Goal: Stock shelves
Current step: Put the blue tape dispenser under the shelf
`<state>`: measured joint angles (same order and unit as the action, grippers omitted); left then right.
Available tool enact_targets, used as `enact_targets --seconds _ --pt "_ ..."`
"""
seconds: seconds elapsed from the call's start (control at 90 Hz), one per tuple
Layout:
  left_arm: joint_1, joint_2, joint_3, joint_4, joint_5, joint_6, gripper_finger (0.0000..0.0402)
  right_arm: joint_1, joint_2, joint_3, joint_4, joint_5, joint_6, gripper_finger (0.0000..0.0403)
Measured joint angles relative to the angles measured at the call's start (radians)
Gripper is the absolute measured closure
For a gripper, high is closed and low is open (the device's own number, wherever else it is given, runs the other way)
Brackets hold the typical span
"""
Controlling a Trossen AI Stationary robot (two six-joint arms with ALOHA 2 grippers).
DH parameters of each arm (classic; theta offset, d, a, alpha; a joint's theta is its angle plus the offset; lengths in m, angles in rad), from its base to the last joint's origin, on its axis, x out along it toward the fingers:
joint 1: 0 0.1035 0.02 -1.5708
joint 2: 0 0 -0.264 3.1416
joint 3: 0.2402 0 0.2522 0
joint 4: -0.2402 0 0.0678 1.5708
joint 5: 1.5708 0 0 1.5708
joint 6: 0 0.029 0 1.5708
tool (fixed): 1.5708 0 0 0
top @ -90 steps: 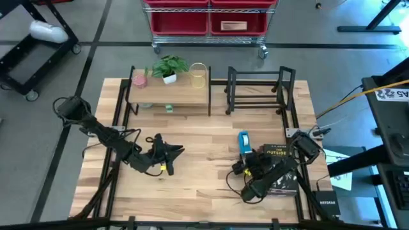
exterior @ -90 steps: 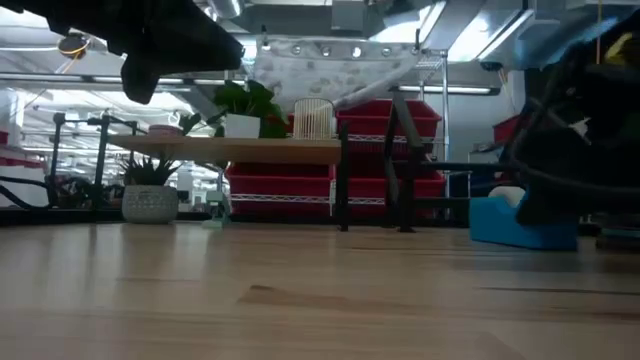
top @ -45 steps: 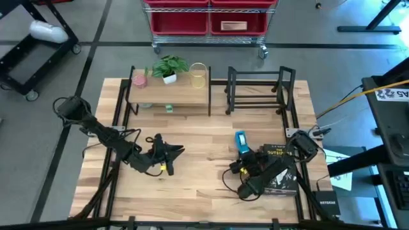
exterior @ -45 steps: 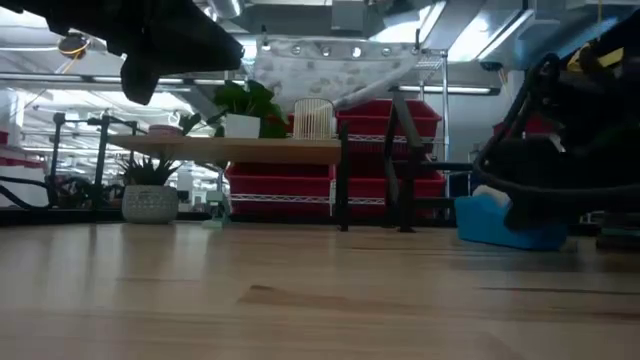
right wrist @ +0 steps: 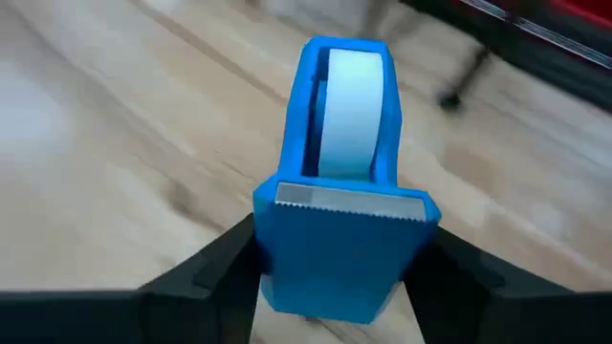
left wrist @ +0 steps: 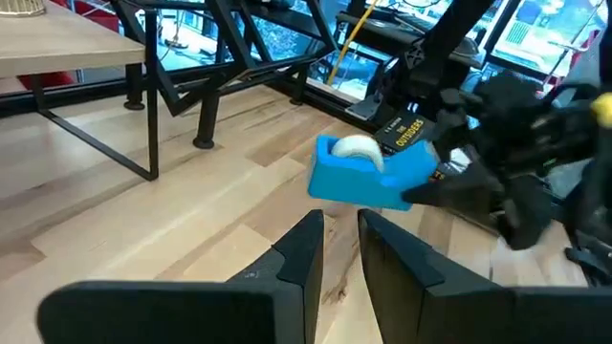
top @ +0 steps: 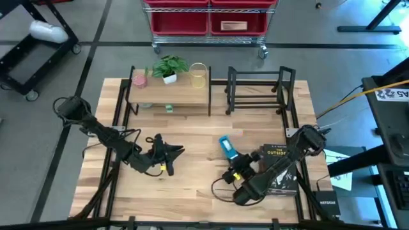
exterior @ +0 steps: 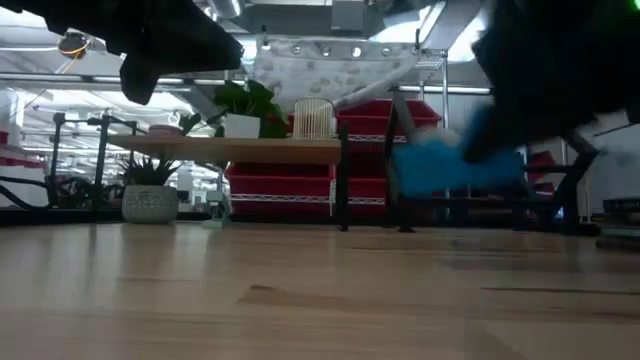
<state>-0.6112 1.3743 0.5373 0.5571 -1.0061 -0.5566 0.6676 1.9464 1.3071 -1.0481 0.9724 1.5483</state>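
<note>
Right tool [right wrist: 335,277] is pinching the blue tape dispenser [top: 227,147] by its sides, lifted clear of the bench [top: 192,191] in the low view, where it is smeared and the arm over it is just a dark mass; beside it a dark book [top: 279,167] lies half buried under the right arm. Left tool [left wrist: 339,253] hovers over the near-left bench with its fingers close together, a thin gap between them. Farther back stand the wood-topped shelf [top: 169,96], carrying a plant [top: 169,67], pink cup [top: 138,79] and yellowish glass [top: 199,75], and the black book rack [top: 257,91] to its right, with the red-bin cart [top: 208,22] cut off at the top.
</note>
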Motion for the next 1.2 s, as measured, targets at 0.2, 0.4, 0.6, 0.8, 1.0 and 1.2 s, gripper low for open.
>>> enact_targets --seconds 0.2,0.4,0.6,0.8,1.0,1.2 --pt "-0.068 -0.058 0.001 0.104 0.000 0.120 0.0348 -0.115 -0.012 0.047 0.398 -0.089 -0.471 0.0212" --pt "-0.158 -0.134 0.002 0.139 -0.022 0.239 0.0348 -0.258 0.037 0.041 0.717 -0.162 -0.714 0.0212" --pt "-0.218 -0.142 0.002 0.128 -0.090 0.276 0.0348 -0.377 0.138 0.041 0.893 -0.113 -0.746 0.0212" --pt "-0.240 -0.142 0.002 0.108 -0.120 0.268 0.0348 -0.452 0.252 0.045 1.152 -0.094 -0.771 0.0212" --pt "-0.240 -0.142 0.002 0.105 -0.117 0.269 0.0348 -0.527 0.323 0.122 1.208 -0.030 -0.771 0.0212" --pt "-0.240 -0.142 0.002 0.105 -0.123 0.271 0.0348 -0.589 0.392 0.252 1.153 -0.028 -0.819 0.0213"
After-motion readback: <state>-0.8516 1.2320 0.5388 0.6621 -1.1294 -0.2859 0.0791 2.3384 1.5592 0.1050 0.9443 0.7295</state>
